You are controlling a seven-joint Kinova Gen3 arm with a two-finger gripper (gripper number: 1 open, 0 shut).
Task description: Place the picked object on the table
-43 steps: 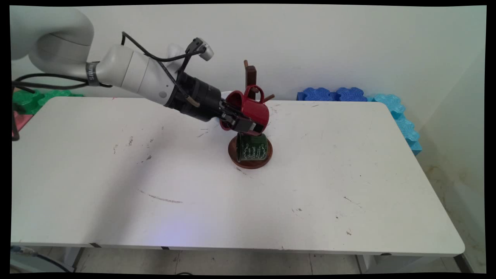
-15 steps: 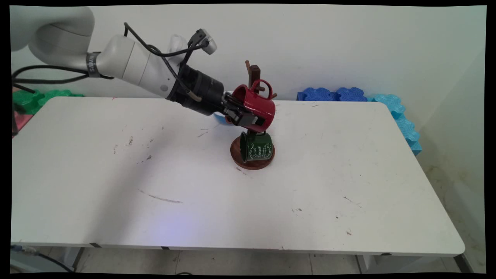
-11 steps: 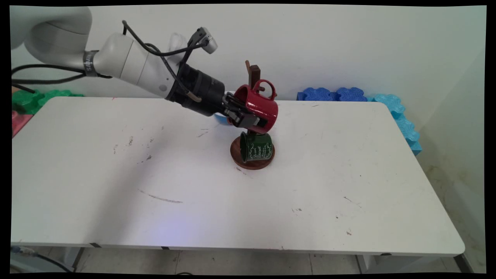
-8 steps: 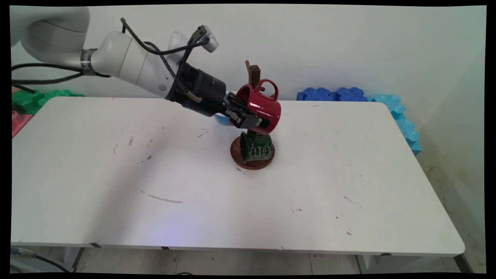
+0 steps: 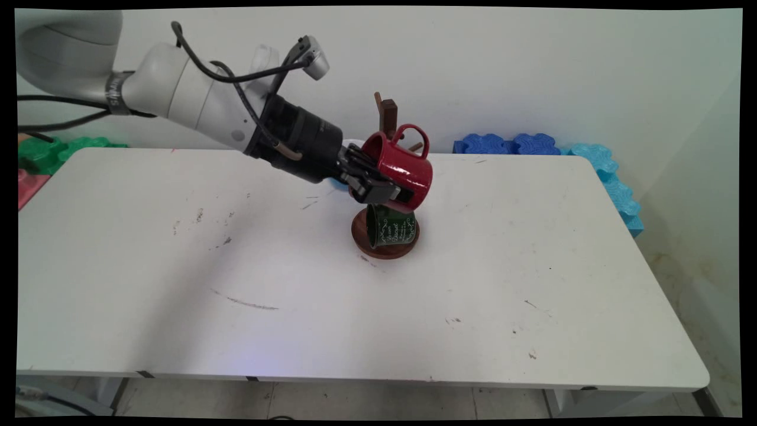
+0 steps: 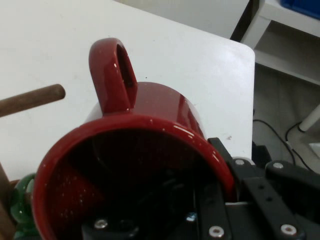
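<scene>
Gripper (image 5: 383, 192) came in from the left, clamped on the rim of a red mug (image 5: 403, 170), one finger inside the mouth, one outside. Mug was held tilted above the table (image 5: 532, 254), mouth toward the arm, handle up, just beside a wooden peg (image 6: 31, 99) of the mug tree (image 5: 387, 112). Below it, a green mug (image 5: 390, 225) hung over the tree's round base (image 5: 385, 249). Blue foam tiles (image 5: 511, 144) lay far right by the wall.

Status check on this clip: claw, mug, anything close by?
Claw shut on red mug, tilted. Handle free of wooden peg. Green mug hangs directly below.
</scene>
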